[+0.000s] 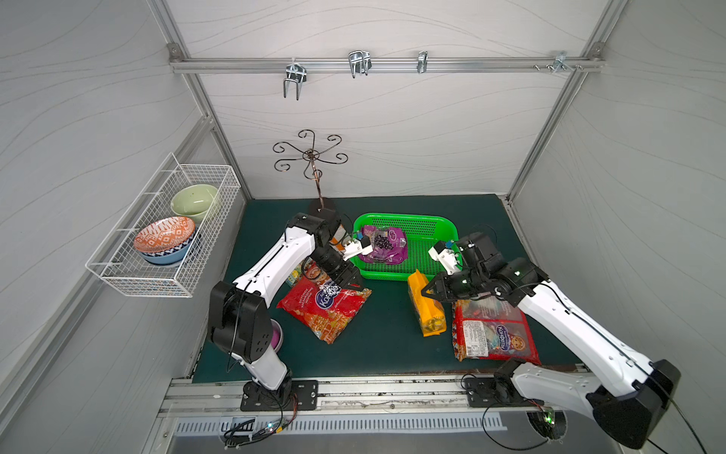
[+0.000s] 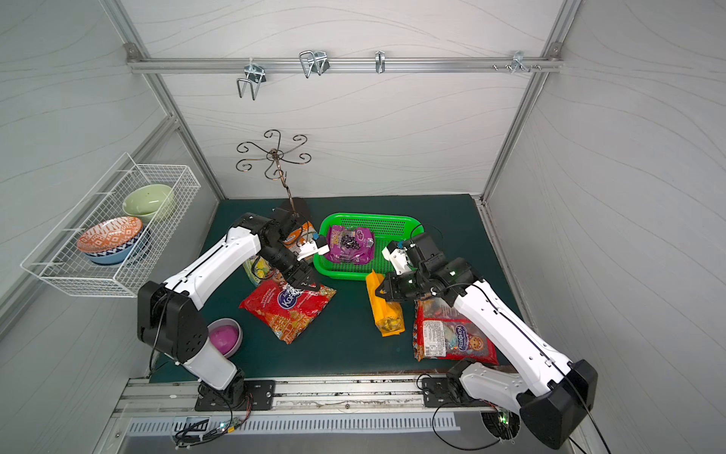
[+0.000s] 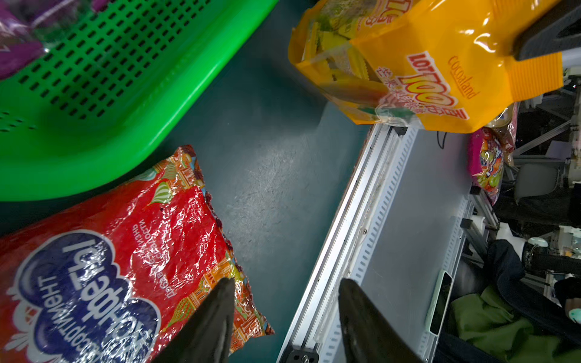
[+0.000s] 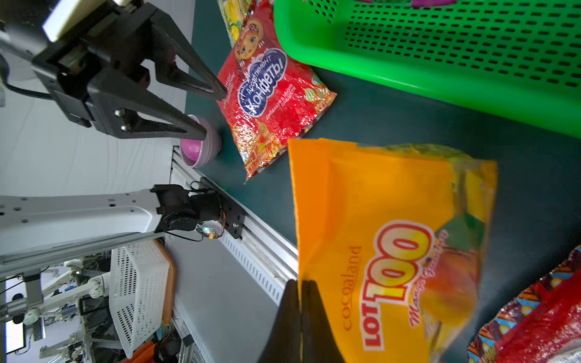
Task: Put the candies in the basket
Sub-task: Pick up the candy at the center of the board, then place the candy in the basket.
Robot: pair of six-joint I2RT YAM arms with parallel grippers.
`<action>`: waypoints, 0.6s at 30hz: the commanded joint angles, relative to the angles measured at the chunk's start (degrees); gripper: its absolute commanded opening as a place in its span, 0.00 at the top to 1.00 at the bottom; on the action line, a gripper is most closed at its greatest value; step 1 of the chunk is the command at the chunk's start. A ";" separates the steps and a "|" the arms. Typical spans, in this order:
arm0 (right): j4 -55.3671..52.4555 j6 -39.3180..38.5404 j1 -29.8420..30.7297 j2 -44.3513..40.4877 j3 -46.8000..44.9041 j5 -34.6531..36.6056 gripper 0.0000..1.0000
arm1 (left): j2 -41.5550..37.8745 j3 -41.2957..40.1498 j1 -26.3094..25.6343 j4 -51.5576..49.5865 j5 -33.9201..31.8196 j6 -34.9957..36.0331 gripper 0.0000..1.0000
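We count two red candy bags [image 1: 326, 310] [image 1: 491, 334], one purple grape bag [image 1: 387, 243], one yellow mango bag [image 1: 430, 318], one small orange bag [image 2: 300, 234] and one small green-yellow bag [image 2: 257, 271], six in all; one green basket [image 1: 389, 276], one white wire basket [image 1: 137, 281], one purple bowl [image 2: 224, 338]

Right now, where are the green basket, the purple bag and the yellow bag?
green basket [image 1: 389, 275]: in a top view, on its near wall.
purple bag [image 1: 383, 243]: in a top view, on the grape picture at its middle.
yellow bag [image 1: 430, 314]: in a top view, on its lower half.

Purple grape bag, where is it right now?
In both top views the purple grape bag lies inside the green basket, in the half nearer the left arm.
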 commanded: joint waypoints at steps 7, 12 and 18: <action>2.57 3.77 0.13 5.10 13.03 -4.99 1.00 | 1.50 5.04 2.49 -1.50 4.29 -1.84 0.43; 5.42 4.84 0.12 10.02 21.30 -2.54 1.00 | 1.93 7.32 4.57 -0.51 4.68 -4.62 0.42; 8.72 6.42 -0.07 17.23 30.90 0.99 1.00 | 2.85 10.02 7.44 1.26 4.87 -8.09 0.40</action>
